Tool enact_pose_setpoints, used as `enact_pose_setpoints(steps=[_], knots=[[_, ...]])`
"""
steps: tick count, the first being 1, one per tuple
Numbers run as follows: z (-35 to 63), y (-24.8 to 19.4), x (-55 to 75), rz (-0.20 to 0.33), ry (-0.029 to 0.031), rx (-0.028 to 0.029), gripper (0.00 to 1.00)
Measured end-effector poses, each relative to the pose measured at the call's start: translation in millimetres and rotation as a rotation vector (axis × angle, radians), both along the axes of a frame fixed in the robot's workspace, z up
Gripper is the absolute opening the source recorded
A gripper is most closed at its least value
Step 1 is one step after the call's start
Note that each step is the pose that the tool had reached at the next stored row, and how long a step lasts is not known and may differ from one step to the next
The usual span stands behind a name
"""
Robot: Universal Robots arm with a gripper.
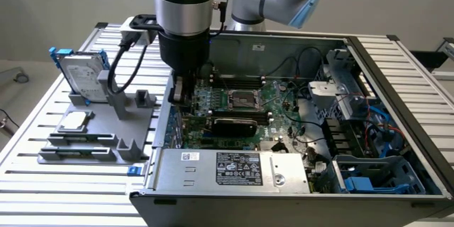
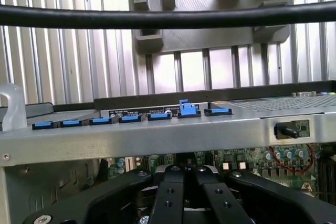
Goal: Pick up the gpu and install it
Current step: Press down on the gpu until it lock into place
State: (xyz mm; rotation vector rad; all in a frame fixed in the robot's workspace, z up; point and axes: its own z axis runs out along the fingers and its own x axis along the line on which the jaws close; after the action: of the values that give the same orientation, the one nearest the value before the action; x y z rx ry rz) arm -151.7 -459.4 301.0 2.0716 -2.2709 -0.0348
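Exterior view: open computer case (image 1: 383, 78) sits on a slatted metal tabletop (image 1: 42, 110), filling the centre and right of the frame. A silver and black arm comes down from the top centre, and its end effector (image 1: 178, 95) reaches just inside the case's left wall, above the motherboard (image 1: 245, 102). Its fingers are closed together with nothing seen between them. The gpu (image 1: 234, 126), with its black rounded shroud facing the camera, stands on the motherboard at the middle of the frame, just below the processor socket (image 1: 240, 98) and to the lower right of the end effector, not touching it. A silver power supply (image 1: 234, 169) lies along the case's bottom edge. At the left of the frame a grey parts holder (image 1: 99, 142) rests on the tabletop, carrying a hard drive (image 1: 80, 75) in a blue frame and a small square chip (image 1: 76, 121).

Wrist view: closed black fingers (image 2: 168, 198) meet at the bottom centre. Above them runs the case's metal wall (image 2: 157, 135), topped by a row of blue clips (image 2: 131, 119). A black cable (image 2: 168, 17) crosses the upper frame, with the grey holder (image 2: 210, 19) behind it.
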Motion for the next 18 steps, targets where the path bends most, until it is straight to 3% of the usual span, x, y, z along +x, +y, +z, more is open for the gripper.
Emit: enact_pose_setpoints(steps=[18], knots=[[3.8, 0.8, 0.0, -0.006, 0.0027, -0.0001, 0.11]])
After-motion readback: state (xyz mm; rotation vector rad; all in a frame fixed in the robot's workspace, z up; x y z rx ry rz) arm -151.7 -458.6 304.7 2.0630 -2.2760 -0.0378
